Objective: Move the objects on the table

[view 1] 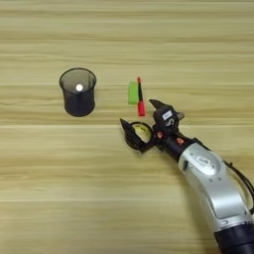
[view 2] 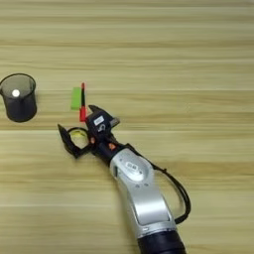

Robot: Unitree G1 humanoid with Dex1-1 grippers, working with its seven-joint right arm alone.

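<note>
No text can be read; a white label on the pincer (view 1: pixel 140 120) is illegible.

Green block (view 1: pixel 133 93) beside red marker (view 1: pixel 140 96); tape ring (view 1: pixel 140 134) below.

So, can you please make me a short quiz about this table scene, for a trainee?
1. True or false: the red marker pen lies beside the green block, on the block's right.
2. What is inside the dark mesh cup? A) a white ball B) a tape ring C) nothing
3. Short answer: which object lies nearest the pincer?

Key: 1 true; 2 A; 3 the black tape ring.
</note>
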